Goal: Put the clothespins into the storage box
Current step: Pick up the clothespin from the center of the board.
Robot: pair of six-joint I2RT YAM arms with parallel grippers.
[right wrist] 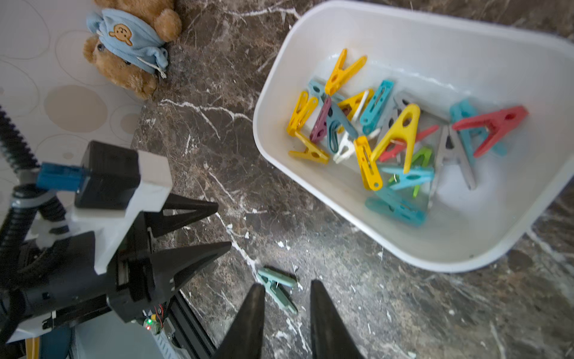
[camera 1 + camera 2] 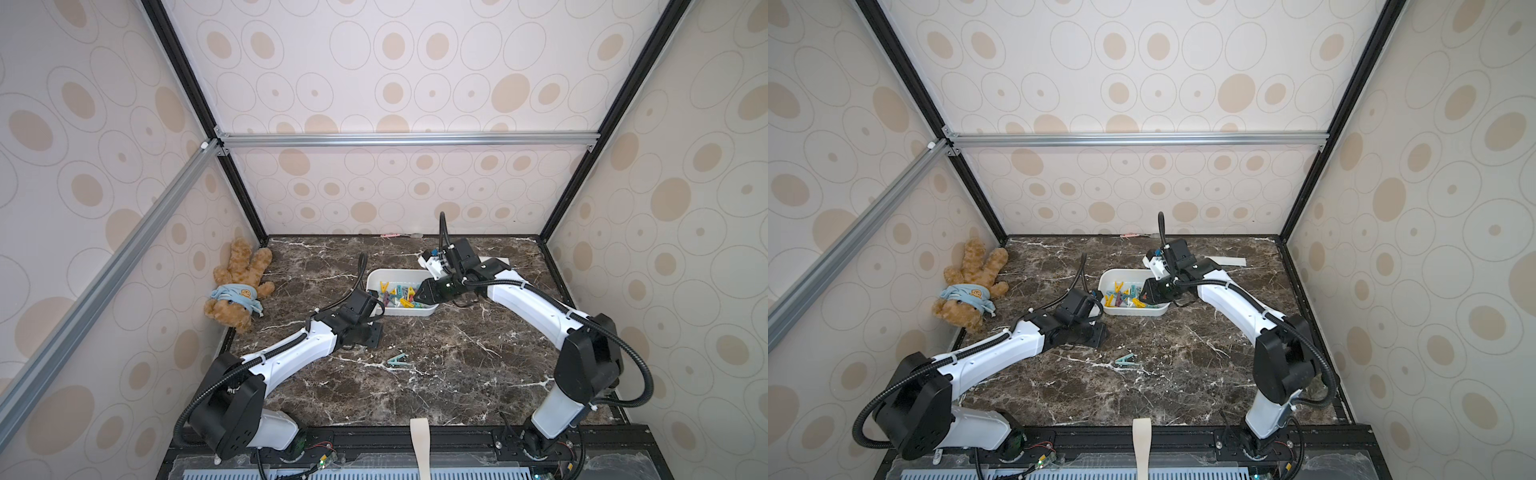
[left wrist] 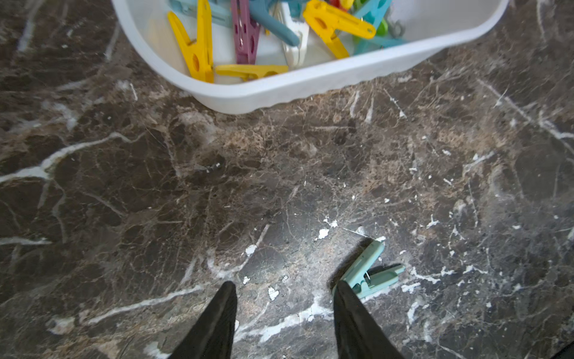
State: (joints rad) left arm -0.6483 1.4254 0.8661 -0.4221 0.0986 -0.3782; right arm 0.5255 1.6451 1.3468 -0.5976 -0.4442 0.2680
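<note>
a lab-style robot test cell is shown. the space is boxed in by aluminium frame bars (image 2: pixel 374 139) and wall panels (image 2: pixel 415 62) papered with beige ovals. a marble-patterned tabletop (image 2: pixel 457 374) is laid beneath the left gripper (image 3: pixel 284 284) and right gripper (image 1: pixel 288 283). a teddy bear (image 2: pixel 237 286) is seen beyond the left gripper's outer side, by the wall. behind both grippers, the arms are mounted on a black rail (image 2: pixel 457 440) with exposed wiring.
</note>
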